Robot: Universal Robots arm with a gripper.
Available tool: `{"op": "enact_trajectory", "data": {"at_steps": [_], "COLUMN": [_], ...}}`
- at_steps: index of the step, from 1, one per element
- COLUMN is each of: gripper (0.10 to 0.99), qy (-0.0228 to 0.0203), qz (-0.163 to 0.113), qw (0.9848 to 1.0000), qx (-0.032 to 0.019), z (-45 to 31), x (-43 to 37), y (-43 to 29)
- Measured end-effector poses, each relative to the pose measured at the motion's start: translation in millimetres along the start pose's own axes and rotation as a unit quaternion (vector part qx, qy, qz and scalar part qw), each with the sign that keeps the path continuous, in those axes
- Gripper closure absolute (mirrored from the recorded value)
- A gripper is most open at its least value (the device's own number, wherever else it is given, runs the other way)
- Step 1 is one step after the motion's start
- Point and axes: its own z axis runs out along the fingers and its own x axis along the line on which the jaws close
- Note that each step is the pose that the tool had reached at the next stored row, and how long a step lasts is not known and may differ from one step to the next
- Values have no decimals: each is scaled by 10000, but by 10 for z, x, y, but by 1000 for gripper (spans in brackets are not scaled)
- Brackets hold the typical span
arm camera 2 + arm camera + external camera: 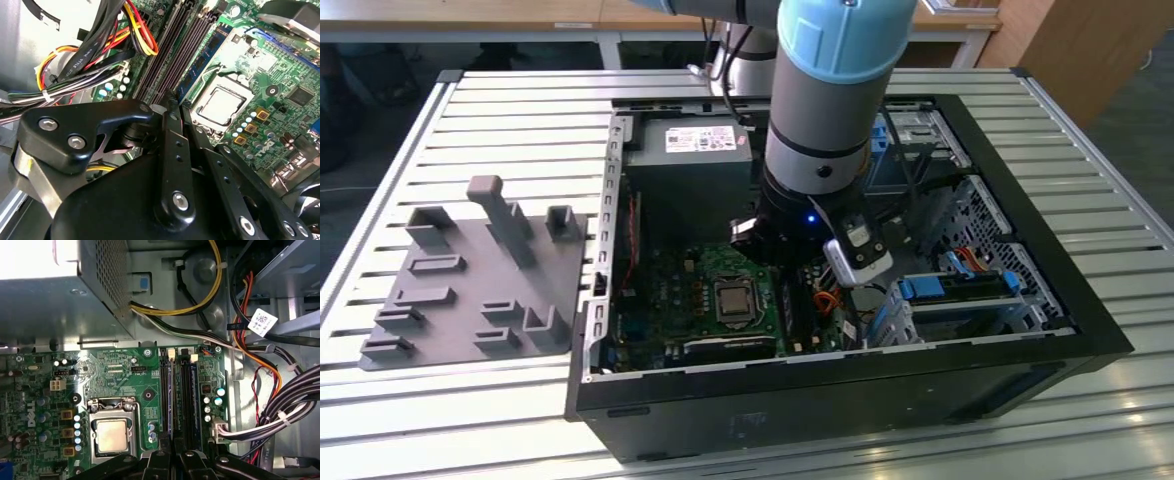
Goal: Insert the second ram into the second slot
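1. Reaching down into an open computer case (854,410) on a slatted table (480,120), the arm (834,120) hangs over the green motherboard (674,290), beside the processor socket (731,297).
2. In the second wrist view the gripper (172,102) sits right at the row of memory slots (165,65); its black fingers (175,150) are drawn narrow, with only a thin gap between them.
3. The second ram (202,62), a blue stick standing on edge, runs from that gap along the slot next to the processor socket, and the fingers pinch it.
4. In the first wrist view the same blue edge (170,400) lines up with the slot nearest the socket and leads straight in between the fingertips.
5. How deep the stick sits in the slot cannot be told.
6. A cable bundle (90,55) passes beside the slots on the side away from the socket.
7. A grey fixture plate (467,290) lies on the table at the exterior view's left, right beside the case.
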Motion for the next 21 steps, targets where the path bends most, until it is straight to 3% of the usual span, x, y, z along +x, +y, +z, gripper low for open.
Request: {"op": "enact_trajectory", "data": {"at_steps": [8, 21], "gripper": [949, 949], "qy": [0, 8], "qz": [0, -149], "qw": [10000, 9999], "qx": [-1, -25], "z": [33, 106], "x": [-65, -76], "y": [4, 3]}}
